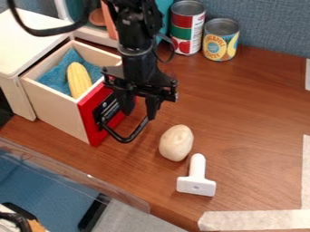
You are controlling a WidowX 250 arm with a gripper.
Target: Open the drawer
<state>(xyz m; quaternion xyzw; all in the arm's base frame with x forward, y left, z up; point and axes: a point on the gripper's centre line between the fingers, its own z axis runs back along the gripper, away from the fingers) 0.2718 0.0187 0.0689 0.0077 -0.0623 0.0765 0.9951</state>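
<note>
The black gripper (139, 115) hangs in front of the drawer's red front (92, 131), its two fingers apart. One fingertip is beside the front panel; the other is at the outer end of the black loop handle (126, 138). Whether they touch the handle I cannot tell. The wooden drawer (57, 114) stands pulled out of its white cabinet (17, 68), showing its inside. In it lies a yellow corn cob (79, 79) on a blue cloth (54, 78). The gripper's body hides part of the drawer's front right corner.
Two cans, one red and green (187, 29), one yellow and blue (220, 40), stand at the back. A pale egg-shaped object (176, 143) and a white T-shaped tool (196, 180) lie right of the handle. A clear strip (91, 179) runs along the table's front edge.
</note>
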